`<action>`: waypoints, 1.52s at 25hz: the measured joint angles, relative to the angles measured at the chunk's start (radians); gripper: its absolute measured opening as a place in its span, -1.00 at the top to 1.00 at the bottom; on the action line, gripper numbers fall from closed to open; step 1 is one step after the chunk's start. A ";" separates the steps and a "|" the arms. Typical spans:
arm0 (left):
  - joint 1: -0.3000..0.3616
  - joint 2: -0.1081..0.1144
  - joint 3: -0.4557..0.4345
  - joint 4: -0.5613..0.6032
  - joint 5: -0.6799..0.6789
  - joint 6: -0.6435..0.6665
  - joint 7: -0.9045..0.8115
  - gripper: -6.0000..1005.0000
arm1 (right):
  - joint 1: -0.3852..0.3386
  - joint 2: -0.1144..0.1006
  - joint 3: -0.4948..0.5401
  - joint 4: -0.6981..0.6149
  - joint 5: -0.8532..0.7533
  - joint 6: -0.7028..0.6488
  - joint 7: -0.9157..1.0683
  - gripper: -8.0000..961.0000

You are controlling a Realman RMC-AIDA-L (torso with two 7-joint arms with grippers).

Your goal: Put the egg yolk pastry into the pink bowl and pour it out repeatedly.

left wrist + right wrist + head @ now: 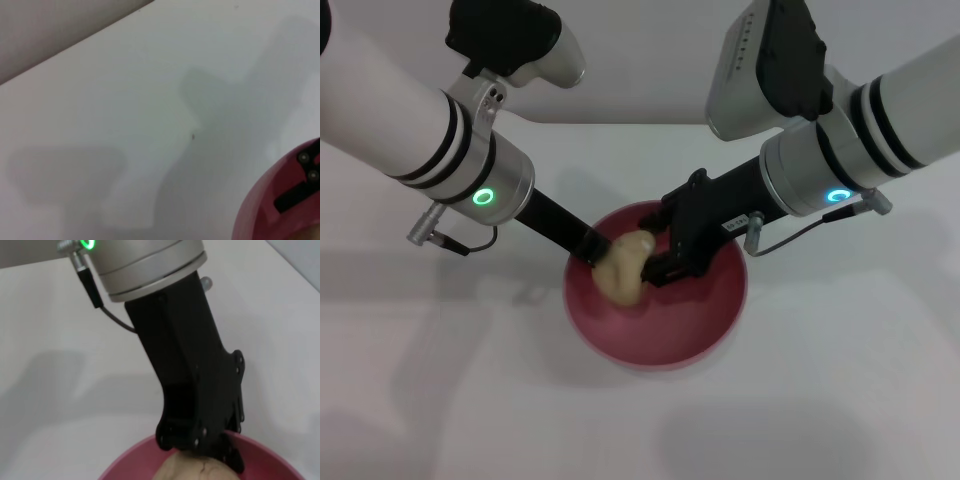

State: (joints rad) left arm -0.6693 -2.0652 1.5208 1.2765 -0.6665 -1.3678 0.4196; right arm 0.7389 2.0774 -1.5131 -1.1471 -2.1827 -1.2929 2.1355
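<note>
Where both arms meet: one pink bowl [660,320], one egg yolk pastry [623,268] in it beside the part-open right gripper [655,252]; left gripper [592,248] unclear

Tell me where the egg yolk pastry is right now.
In the head view, the pale tan egg-shaped pastry sits inside the round pink plastic bowl, between the left hand and right hand.

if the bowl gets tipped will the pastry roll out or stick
Probably rolls: the egg yolk pastry is a rounded lump and the pink bowl looks smooth and glossy inside. Its creased, matte surface suggests it is soft and may dent. The left gripper and right gripper flank it.
</note>
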 joint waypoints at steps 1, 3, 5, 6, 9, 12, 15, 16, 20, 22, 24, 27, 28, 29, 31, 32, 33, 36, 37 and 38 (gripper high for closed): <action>0.000 0.000 0.004 0.000 0.000 0.001 0.000 0.99 | 0.000 0.000 0.000 -0.002 0.000 0.001 0.003 -0.17; 0.001 0.000 0.008 0.000 0.000 0.005 0.000 0.99 | -0.001 0.000 0.002 -0.004 0.000 -0.004 0.009 -0.17; 0.006 0.000 0.007 -0.002 -0.002 0.010 0.000 0.99 | 0.000 -0.001 0.012 -0.006 -0.001 -0.024 0.021 -0.17; 0.008 0.001 0.006 -0.003 -0.001 0.010 0.001 0.99 | 0.000 -0.002 0.026 -0.014 -0.005 -0.051 0.030 -0.17; 0.011 0.002 0.001 -0.008 0.005 0.023 0.001 0.99 | -0.006 -0.003 0.046 -0.032 -0.013 -0.077 0.035 -0.17; 0.013 0.003 0.000 -0.009 0.007 0.038 0.001 0.99 | -0.017 -0.003 0.070 -0.057 -0.017 -0.106 0.036 -0.17; 0.012 0.003 -0.002 -0.010 0.009 0.044 0.001 0.99 | -0.020 -0.002 0.082 -0.069 -0.032 -0.118 0.043 -0.17; 0.012 0.004 -0.002 -0.010 0.012 0.047 0.001 0.99 | -0.020 -0.002 0.085 -0.078 -0.044 -0.118 0.055 -0.17; 0.019 0.004 -0.002 -0.013 0.048 0.081 -0.001 0.99 | -0.045 0.001 0.161 -0.131 -0.059 -0.118 0.097 -0.17; 0.042 0.004 -0.002 -0.014 0.073 0.130 -0.002 0.99 | -0.074 0.002 0.226 -0.143 -0.058 -0.116 0.101 -0.17; 0.088 0.004 0.004 0.004 0.078 0.208 0.001 0.99 | -0.099 0.002 0.293 -0.138 -0.058 -0.114 0.101 -0.17; 0.182 0.005 0.021 0.070 0.077 0.328 0.022 0.99 | -0.143 0.003 0.404 -0.103 -0.061 -0.113 0.095 -0.17; 0.216 0.004 0.036 0.100 0.076 0.374 0.032 0.99 | -0.155 0.003 0.436 -0.087 -0.061 -0.112 0.091 -0.17; 0.250 0.004 0.056 0.126 0.076 0.424 0.041 0.99 | -0.171 0.003 0.476 -0.065 -0.061 -0.112 0.081 -0.17; 0.347 0.005 0.136 0.194 0.078 0.582 0.079 0.99 | -0.195 0.002 0.544 -0.022 -0.059 -0.111 0.051 -0.17; 0.367 0.006 0.156 0.208 0.081 0.627 0.092 0.99 | -0.206 0.001 0.572 -0.003 -0.058 -0.111 0.038 -0.17; 0.416 0.006 0.201 0.234 0.084 0.713 0.121 0.99 | -0.217 0.000 0.601 0.016 -0.057 -0.111 0.025 -0.17; 0.491 0.007 0.293 0.269 0.085 0.871 0.199 0.99 | -0.248 -0.001 0.669 0.058 -0.055 -0.108 -0.001 -0.17; 0.502 0.007 0.323 0.270 0.086 0.921 0.227 0.99 | -0.256 -0.001 0.687 0.068 -0.055 -0.106 -0.007 -0.17; 0.509 0.007 0.351 0.268 0.089 0.962 0.249 0.99 | -0.263 -0.002 0.701 0.075 -0.054 -0.104 -0.009 -0.17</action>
State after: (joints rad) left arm -0.1600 -2.0586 1.8715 1.5448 -0.5776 -0.4063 0.6682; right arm 0.4762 2.0758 -0.8121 -1.0722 -2.2370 -1.3966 2.1262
